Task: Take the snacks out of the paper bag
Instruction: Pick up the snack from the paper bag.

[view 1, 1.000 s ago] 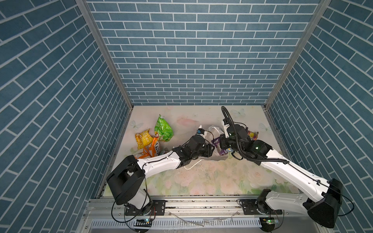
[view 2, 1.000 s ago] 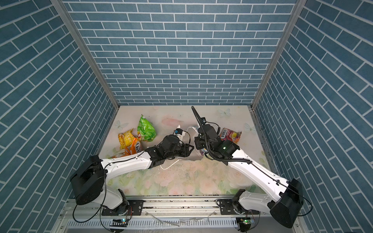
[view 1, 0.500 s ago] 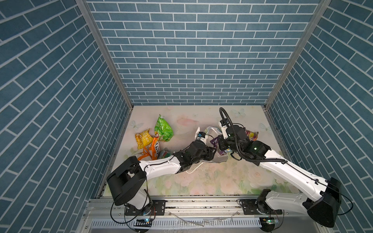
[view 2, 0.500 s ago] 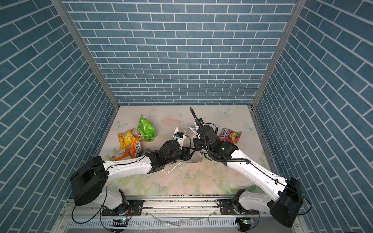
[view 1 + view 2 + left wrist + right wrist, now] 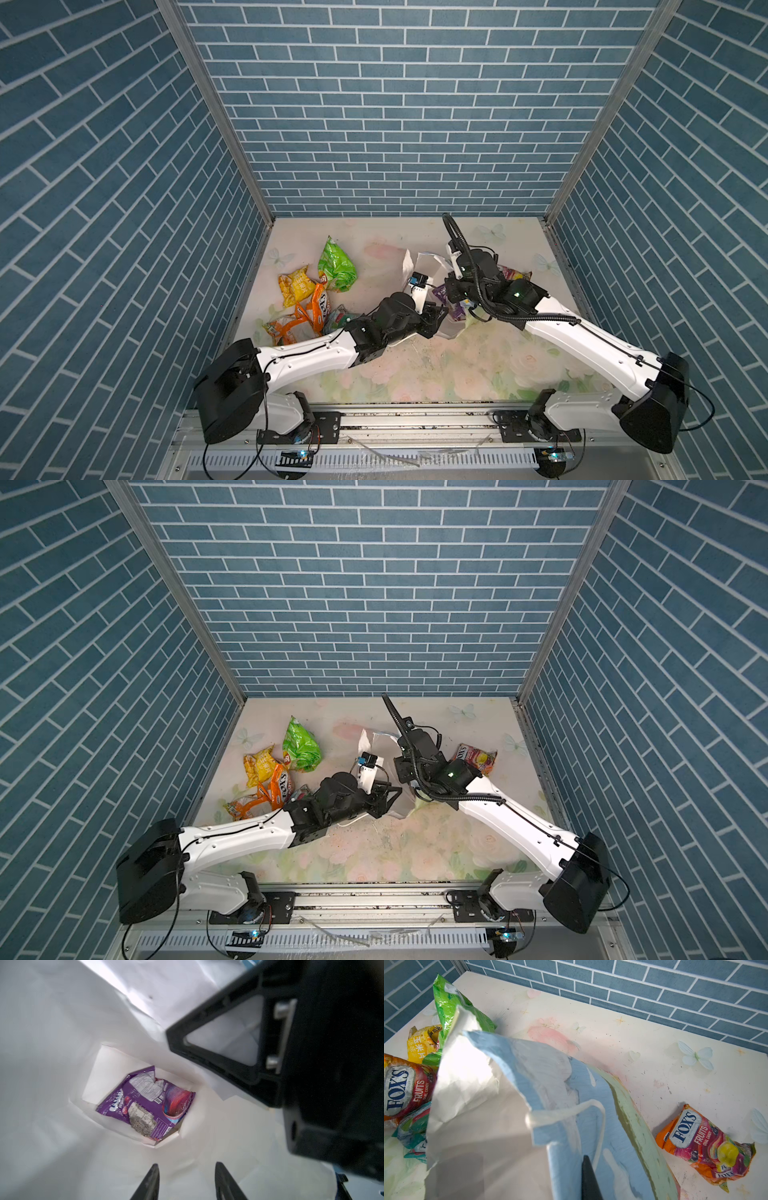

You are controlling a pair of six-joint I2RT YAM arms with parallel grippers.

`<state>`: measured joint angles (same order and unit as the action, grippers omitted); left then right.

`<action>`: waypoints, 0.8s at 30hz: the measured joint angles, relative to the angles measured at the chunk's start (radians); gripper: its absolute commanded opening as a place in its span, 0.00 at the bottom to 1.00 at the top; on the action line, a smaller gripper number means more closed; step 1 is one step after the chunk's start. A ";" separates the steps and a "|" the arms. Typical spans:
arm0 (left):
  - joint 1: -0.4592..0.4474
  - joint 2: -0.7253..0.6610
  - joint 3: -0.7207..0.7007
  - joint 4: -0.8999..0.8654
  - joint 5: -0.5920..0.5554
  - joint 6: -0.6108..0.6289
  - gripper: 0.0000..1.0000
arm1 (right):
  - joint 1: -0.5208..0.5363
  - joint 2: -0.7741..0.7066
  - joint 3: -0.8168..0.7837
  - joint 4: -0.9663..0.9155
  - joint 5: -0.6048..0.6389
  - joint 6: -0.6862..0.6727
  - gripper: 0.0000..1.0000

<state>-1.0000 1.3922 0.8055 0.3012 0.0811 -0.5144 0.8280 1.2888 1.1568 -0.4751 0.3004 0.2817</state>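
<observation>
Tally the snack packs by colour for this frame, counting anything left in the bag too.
green pack: 1
yellow pack: 1
orange packs: 3, as far as the pile shows; a second overlaps the first, a third lies apart
teal pack: 1
purple pack: 1, at the bottom of the bag
Total: 7

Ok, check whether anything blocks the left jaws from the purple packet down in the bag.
Nothing visible does. The purple packet lies alone on the paper bag's white floor, and the left gripper, jaws apart, points straight at it.
</observation>
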 measured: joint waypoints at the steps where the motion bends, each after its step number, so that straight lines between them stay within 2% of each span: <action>1: 0.000 0.014 0.016 -0.005 0.019 0.010 0.44 | 0.000 0.000 0.000 -0.002 -0.003 -0.002 0.00; 5: 0.000 0.051 0.031 -0.017 0.058 0.018 0.44 | 0.000 -0.004 0.008 -0.021 -0.010 -0.030 0.00; 7: 0.000 0.066 0.031 -0.026 0.069 0.018 0.47 | 0.000 -0.006 0.021 -0.028 -0.010 -0.049 0.00; 10: 0.000 0.103 0.047 -0.036 0.079 0.010 0.55 | 0.000 -0.013 0.035 -0.036 -0.019 -0.078 0.00; 15: 0.000 0.163 0.078 -0.042 0.091 -0.023 0.78 | 0.000 -0.016 0.043 -0.039 -0.045 -0.108 0.00; 24: 0.000 0.219 0.154 -0.082 0.090 -0.085 0.90 | 0.000 -0.032 0.043 -0.039 -0.066 -0.107 0.00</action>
<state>-1.0000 1.6108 0.9600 0.2188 0.1711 -0.5991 0.8280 1.2568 1.1999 -0.5137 0.2348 0.1745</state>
